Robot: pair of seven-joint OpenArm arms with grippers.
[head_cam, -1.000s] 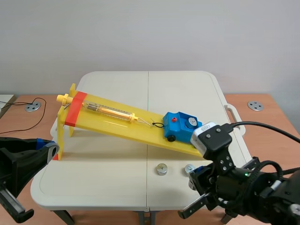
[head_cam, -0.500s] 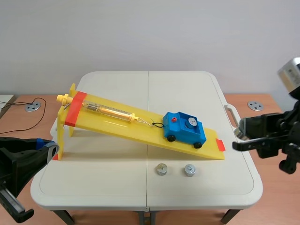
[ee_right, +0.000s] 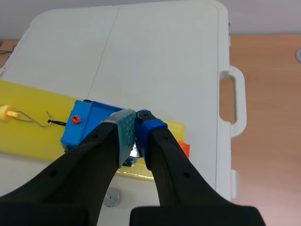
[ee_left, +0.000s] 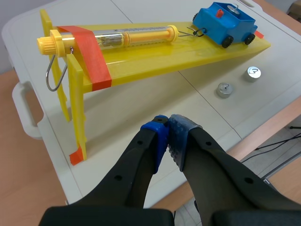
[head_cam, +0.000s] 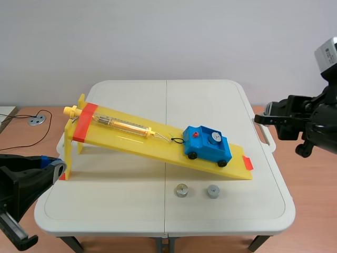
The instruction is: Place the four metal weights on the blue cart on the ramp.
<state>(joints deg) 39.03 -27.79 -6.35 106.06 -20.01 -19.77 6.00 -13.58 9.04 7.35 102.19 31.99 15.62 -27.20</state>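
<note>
Yellow ramp point(head_cam: 131, 142) with an orange-red band point(head_cam: 84, 122); blue cart point(head_cam: 208, 146) with black wheels point(head_cam: 193, 155) and a red knob point(head_cam: 195, 135). Silver-grey weights point(head_cam: 181, 190) point(head_cam: 213, 191) on a cream-white table point(head_cam: 210, 100).

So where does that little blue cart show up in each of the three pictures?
Scene view: the blue cart sits low on the yellow ramp, right of the picture's middle.
Left wrist view: the cart is far ahead of the left gripper, near the ramp's lower end.
Right wrist view: the cart lies just beyond the right gripper, partly hidden by it.
Shared landmark: the yellow ramp under the cart.
</note>
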